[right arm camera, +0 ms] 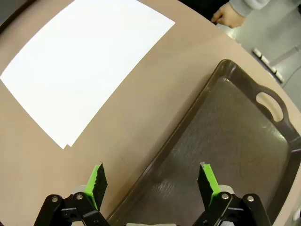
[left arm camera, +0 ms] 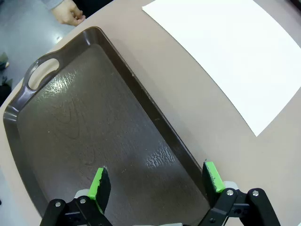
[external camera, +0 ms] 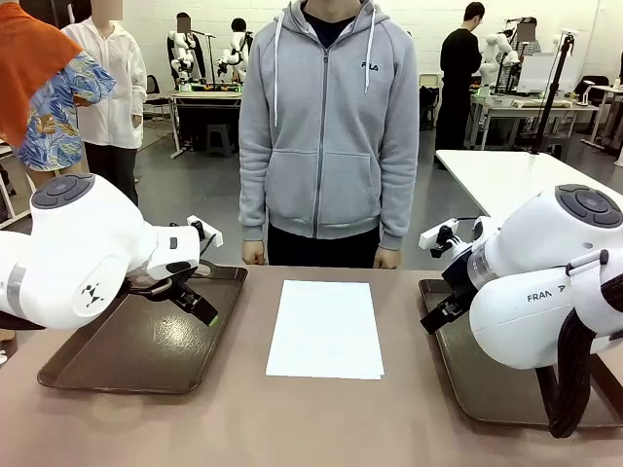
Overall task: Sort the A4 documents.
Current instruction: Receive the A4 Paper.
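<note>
Tabletop (external camera: 243,428): brown, bare along the near edge.
Left tray (external camera: 136,352), right tray (external camera: 479,389): both bare.
A4 documents (external camera: 326,326): flat stack between the trays, at the middle, edges slightly offset.
Left pincer (left arm camera: 158,175): spread, empty, over its tray.
Right pincer (right arm camera: 153,174): spread, empty, over its tray's rim.
Risk: sheets lie flush; pads may slip, crease a corner, or drag two together.

White sheets of paper (external camera: 325,328) are laid on a pinkish-brown table (external camera: 292,428). The left tray (external camera: 117,355) and the right tray (external camera: 458,384) are coloured dark brown, with a mottled sheen. A grey hoodie (external camera: 328,136) is worn. Bright green pads (left arm camera: 99,184) are carried on the black left gripper (left arm camera: 155,169) and the black right gripper (right arm camera: 151,167).
</note>
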